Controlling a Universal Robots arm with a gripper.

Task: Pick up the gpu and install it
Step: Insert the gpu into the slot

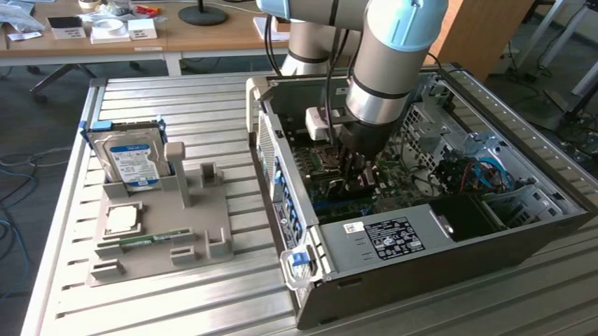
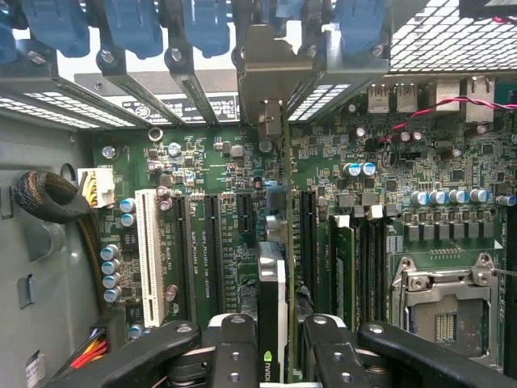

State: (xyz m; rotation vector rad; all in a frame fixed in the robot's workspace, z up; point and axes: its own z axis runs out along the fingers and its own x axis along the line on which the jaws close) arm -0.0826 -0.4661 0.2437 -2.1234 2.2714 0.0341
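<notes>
The gpu appears edge-on in the wrist view, a thin card with a black face and a green logo. It stands upright over the motherboard's expansion slots. Its silver end bracket reaches the rear slot openings of the case. My gripper is shut on the card, one black finger on each side of it. In the exterior view my gripper is lowered deep into the open computer case, just above the motherboard.
A grey fixture tray on the slatted table at the exterior view's left holds a blue-labelled hard drive, a processor chip and a RAM stick. Inside the case are a white slot, memory modules and a processor socket.
</notes>
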